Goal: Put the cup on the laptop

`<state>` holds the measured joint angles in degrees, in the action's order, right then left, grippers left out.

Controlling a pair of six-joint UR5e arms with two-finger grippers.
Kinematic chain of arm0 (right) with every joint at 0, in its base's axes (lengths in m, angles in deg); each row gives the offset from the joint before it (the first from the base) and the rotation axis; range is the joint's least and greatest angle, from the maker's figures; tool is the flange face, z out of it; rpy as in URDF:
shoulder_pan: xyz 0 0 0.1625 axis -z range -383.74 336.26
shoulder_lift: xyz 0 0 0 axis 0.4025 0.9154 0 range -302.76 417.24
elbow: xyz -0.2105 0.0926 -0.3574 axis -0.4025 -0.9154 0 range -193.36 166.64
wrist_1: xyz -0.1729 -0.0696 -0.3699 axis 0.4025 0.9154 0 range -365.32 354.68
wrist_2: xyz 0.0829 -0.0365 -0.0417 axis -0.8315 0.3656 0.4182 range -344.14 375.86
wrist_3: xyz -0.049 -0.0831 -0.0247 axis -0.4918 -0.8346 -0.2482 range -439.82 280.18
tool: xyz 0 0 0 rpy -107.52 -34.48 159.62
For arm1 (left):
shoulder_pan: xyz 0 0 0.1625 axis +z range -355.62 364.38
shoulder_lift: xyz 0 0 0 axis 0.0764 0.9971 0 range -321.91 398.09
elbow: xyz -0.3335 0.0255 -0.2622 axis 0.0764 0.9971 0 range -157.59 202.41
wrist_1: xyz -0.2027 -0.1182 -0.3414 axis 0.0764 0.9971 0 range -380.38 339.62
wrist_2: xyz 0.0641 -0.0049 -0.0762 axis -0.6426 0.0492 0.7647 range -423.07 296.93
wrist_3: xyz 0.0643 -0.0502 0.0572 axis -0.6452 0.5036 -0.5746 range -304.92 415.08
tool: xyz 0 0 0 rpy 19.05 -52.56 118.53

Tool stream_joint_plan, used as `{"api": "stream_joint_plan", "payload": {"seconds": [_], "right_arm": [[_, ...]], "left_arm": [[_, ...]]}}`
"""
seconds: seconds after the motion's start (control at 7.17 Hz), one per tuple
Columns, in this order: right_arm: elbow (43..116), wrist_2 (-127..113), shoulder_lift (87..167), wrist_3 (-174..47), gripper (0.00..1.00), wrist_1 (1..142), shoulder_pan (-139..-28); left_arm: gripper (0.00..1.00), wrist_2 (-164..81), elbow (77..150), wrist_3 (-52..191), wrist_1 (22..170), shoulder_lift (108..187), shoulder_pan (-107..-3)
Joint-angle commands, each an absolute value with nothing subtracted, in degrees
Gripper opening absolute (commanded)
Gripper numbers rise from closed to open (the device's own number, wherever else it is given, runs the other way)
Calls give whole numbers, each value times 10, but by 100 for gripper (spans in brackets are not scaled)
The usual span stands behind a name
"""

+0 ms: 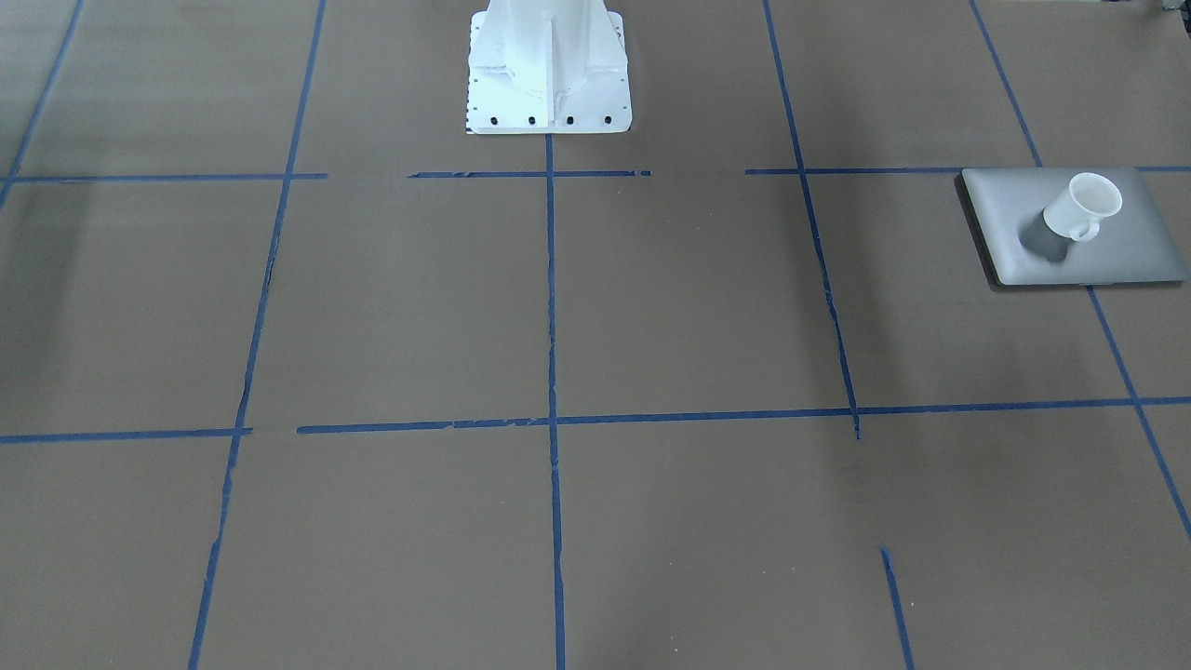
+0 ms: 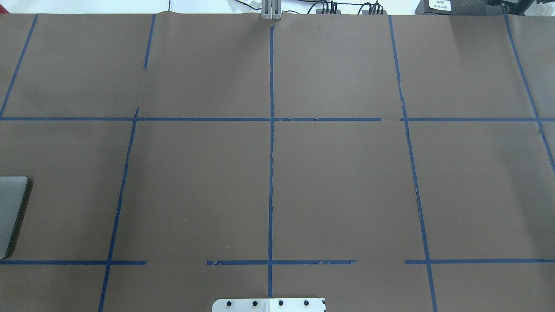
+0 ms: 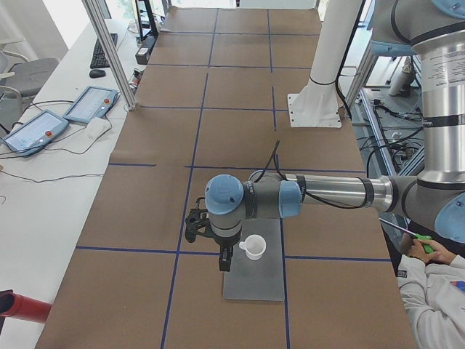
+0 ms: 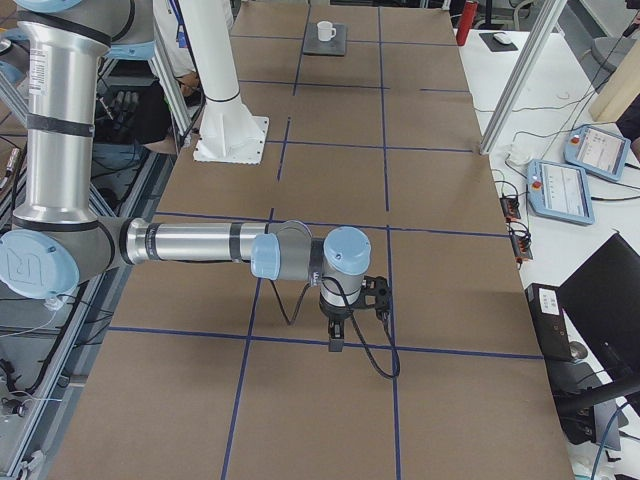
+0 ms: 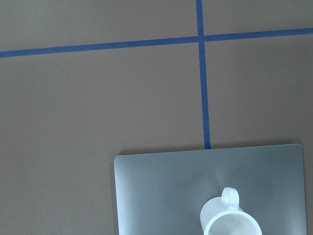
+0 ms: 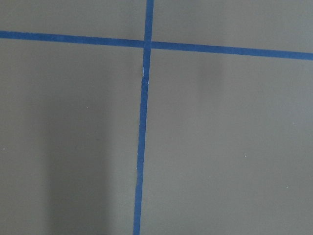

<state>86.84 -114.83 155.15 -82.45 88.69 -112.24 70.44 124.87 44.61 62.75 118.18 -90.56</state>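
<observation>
The small white cup stands upright on the closed silver-grey laptop at the table's end on my left side. It also shows in the left wrist view, on the laptop, with its handle pointing to the view's top. Only a corner of the laptop shows in the overhead view. In the exterior left view my left gripper hangs just beside the cup, apart from it; I cannot tell if it is open. My right gripper points down over bare table far from the cup; its state is unclear.
The white post stands at the table's near middle edge. Blue tape lines grid the brown table. Teach pendants and a red object lie on the side bench. A person sits by the robot.
</observation>
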Motion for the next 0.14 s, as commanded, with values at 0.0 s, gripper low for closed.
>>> {"api": "stream_joint_plan", "payload": {"seconds": [0.0], "right_arm": [[868, -1148, 1552, -825, 100, 886, -1122]], "left_arm": [[100, 703, 1249, 446, 628, 1183, -905]]}}
